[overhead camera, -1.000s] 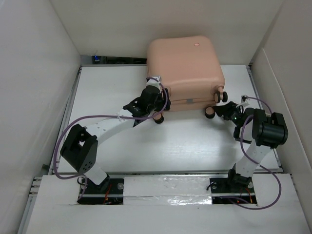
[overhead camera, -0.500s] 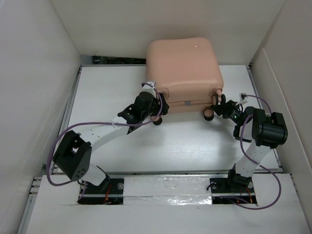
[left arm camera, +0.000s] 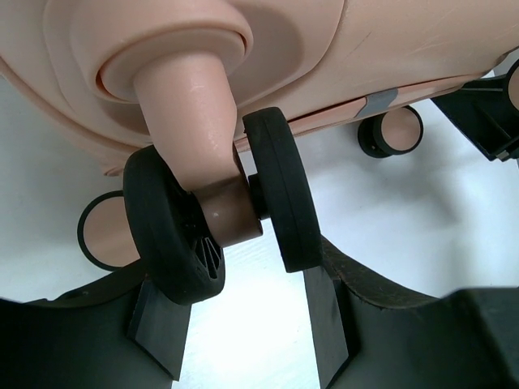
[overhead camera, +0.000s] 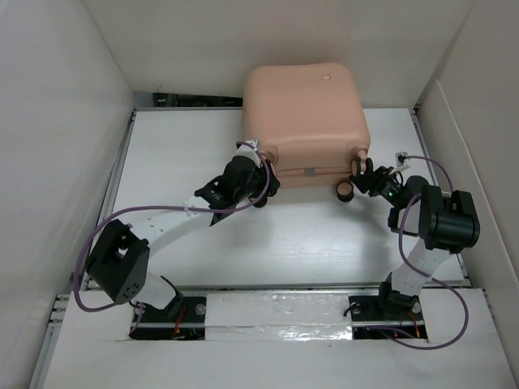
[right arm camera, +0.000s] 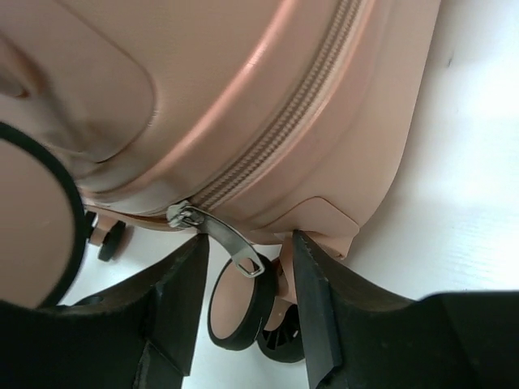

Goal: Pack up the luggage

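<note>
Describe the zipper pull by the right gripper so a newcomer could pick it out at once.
Start at the peach-pink luggage at the back of the table and follow its zipper seam to the near right corner. The zipper pull hangs there between the fingers of the right gripper: a small silver metal tab, the only shiny piece, next to a black-and-pink wheel.

The peach-pink hard-shell luggage (overhead camera: 308,113) lies flat, zipped shut, far back on the table (overhead camera: 186,146), wheels (overhead camera: 345,193) facing nearward

White table (overhead camera: 178,146) — plain pale walls (overhead camera: 57,121) on three sides, even light.
</note>
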Motion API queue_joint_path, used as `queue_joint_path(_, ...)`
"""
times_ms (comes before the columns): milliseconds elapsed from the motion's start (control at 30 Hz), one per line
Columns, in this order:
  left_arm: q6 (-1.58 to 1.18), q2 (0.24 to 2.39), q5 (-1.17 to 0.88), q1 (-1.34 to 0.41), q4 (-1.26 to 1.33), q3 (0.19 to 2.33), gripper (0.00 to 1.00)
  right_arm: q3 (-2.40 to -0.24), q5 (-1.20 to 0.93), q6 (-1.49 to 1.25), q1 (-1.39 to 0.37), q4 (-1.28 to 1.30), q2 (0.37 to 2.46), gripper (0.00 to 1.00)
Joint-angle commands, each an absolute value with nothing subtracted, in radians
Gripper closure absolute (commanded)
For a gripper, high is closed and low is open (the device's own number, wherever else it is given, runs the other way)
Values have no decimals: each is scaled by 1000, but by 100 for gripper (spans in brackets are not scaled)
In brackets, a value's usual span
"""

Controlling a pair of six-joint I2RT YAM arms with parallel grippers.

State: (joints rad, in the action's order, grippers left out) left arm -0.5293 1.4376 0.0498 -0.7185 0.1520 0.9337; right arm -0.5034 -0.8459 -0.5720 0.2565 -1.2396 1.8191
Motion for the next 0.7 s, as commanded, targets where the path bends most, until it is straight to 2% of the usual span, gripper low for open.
queue_joint_path(0, -511, 1355, 54, -713, 186, 942, 100, -518, -834, -499, 242, -1586, 1732, 51)
queue_joint_path(67, -509, 1353, 57, -713, 183, 943, 100, -525, -841, -488, 242, -1582, 1723, 54)
queue_joint_path(333, -506, 1362, 55, -713, 183, 950, 100, -545, -845, -492, 242, -1580, 1750, 54)
queue_joint_path(367, -506, 1361, 55, -713, 183, 951, 100, -549, -850, -502, 242, -1586, 1759, 62)
queue_joint_path(433, -506, 1359, 54, -713, 187, 950, 100, -558, -853, -517, 232, -1607, 1775, 72)
queue_joint_path(467, -508, 1361, 52, -713, 189, 951, 100, -558, -851, -526, 232, -1612, 1782, 82)
queue_joint_path(567, -514, 1362, 37, -713, 209, 950, 100, -528, -836, -537, 209, -1655, 1775, 100)
queue_joint_path(667, -523, 1370, 15, -724, 233, 963, 100, -453, -785, -526, 166, -1697, 1750, 100)
